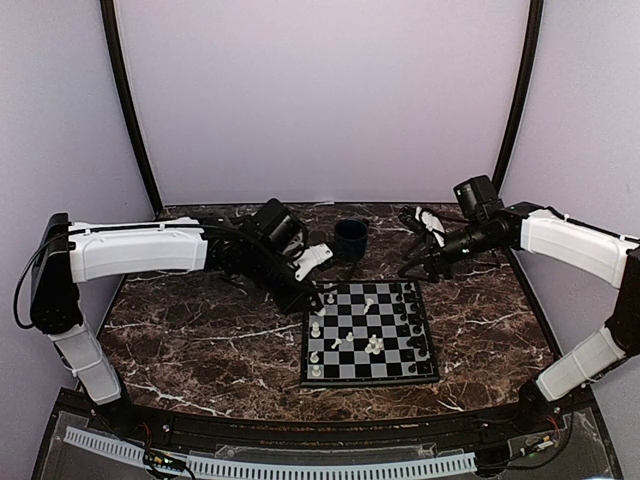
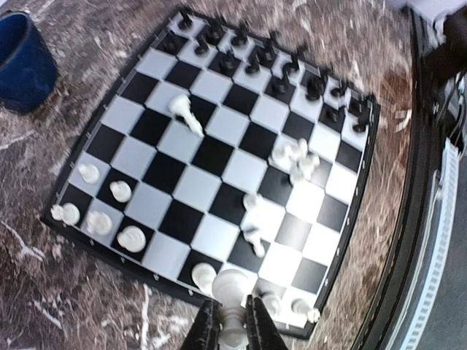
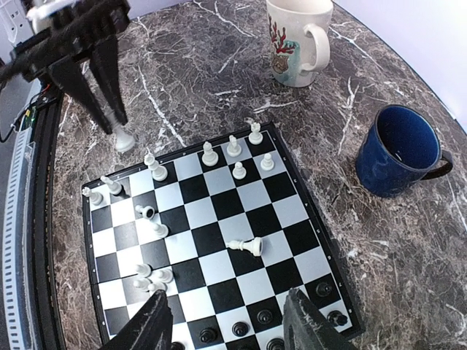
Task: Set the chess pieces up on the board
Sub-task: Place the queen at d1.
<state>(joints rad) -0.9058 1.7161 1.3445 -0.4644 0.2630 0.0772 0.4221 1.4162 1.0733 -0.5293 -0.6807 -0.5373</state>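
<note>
- The board (image 1: 352, 362) is a small square of black and pale-grey checks with a thin dark rim. It lies flat on the marbled worktop (image 1: 200, 340), in front of the two arms.
- Black pieces (image 2: 314, 89) stand upright in two rows along the board's right side.
- White pieces (image 2: 131, 237) stand loosely along the left side. A small cluster (image 2: 298, 159) is heaped mid-board, partly toppled.
- One fallen piece (image 3: 246, 246) lies on its side, its long axis flat across the squares.
- The left hand (image 2: 232, 328) is closed on a white piece (image 2: 232, 292), which is upright between the fingers. It is at the white-side edge near the far left corner. I cannot tell whether its base touches down.
- The right hand (image 3: 226, 297) hangs above the black-side edge, its fingers spread with nothing between them.
- A blue mug (image 3: 401, 149) and a white mug (image 3: 295, 44) stand beyond the far edge, apart from the board.
- Bare marble stretches to the board's left.
</note>
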